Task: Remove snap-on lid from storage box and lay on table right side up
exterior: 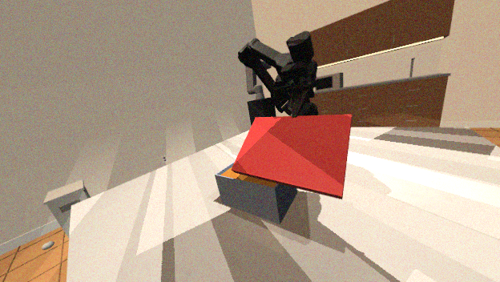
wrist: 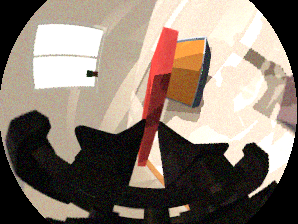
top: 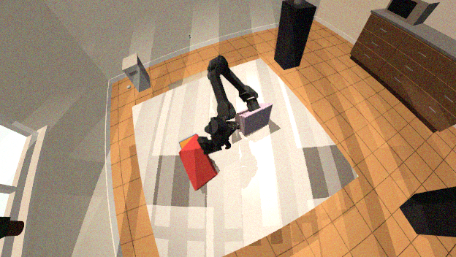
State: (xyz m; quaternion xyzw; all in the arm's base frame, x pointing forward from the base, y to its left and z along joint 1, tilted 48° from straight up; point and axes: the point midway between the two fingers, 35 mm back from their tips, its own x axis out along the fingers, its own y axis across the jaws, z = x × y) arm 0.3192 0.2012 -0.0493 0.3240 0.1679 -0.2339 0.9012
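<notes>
Exterior view: one gripper (top: 203, 144) (exterior: 289, 114) (wrist: 152, 123) pinches one red lid (top: 197, 164) (exterior: 298, 152) (wrist: 161, 80), tilted above one open blue-grey box (exterior: 248, 197) (wrist: 204, 80) with an orange interior, on one pale table (top: 281, 182) (exterior: 160, 208); one lilac block (top: 257, 118) stands beside the arm

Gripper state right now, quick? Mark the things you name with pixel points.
Gripper (top: 205, 146) (exterior: 294, 115) (wrist: 152, 123): closed on the red lid (top: 197, 164) (exterior: 296, 152) (wrist: 161, 65), held tilted by its edge.

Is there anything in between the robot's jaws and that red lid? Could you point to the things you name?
No, nothing separates them: the jaws are shut on the edge of the red lid (top: 197, 166) (exterior: 298, 154) (wrist: 161, 67), as the wrist view shows.
</notes>
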